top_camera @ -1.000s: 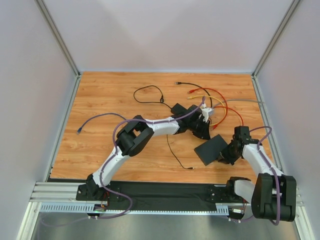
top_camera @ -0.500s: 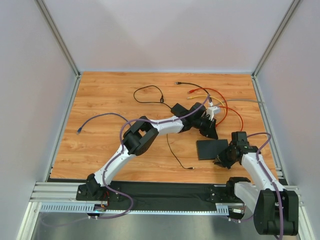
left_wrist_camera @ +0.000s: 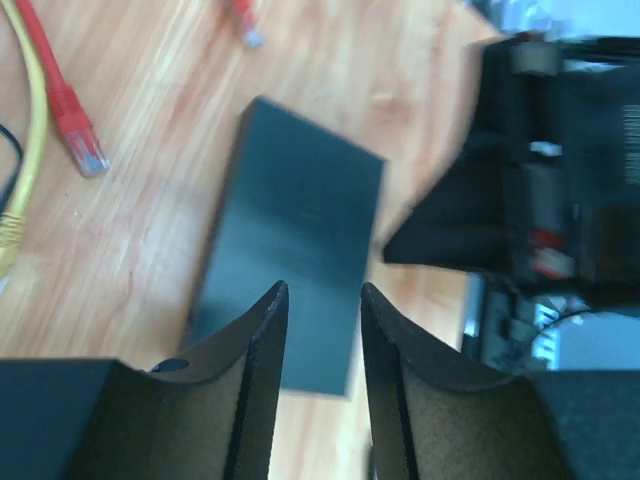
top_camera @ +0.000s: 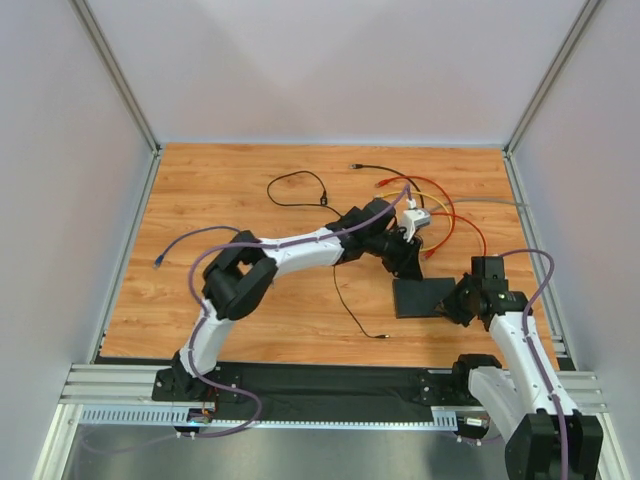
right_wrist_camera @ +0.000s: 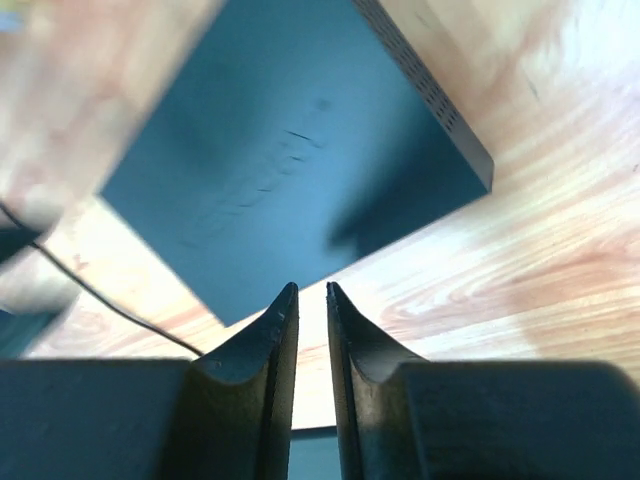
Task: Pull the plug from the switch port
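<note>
On wooden table (top_camera: 250,300), the switch (top_camera: 424,297) lies flat between left gripper (top_camera: 408,262) and right gripper (top_camera: 462,303), both narrowly parted, gripping nothing.

Red cable (top_camera: 452,205), yellow cable (top_camera: 415,197) and black cable (top_camera: 295,189) on wooden table (top_camera: 200,200)

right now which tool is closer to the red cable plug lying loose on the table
Left. The left tool sits just beside the red cable plug, at the switch's far edge. The right tool is at the switch's right edge, farther away.
</note>
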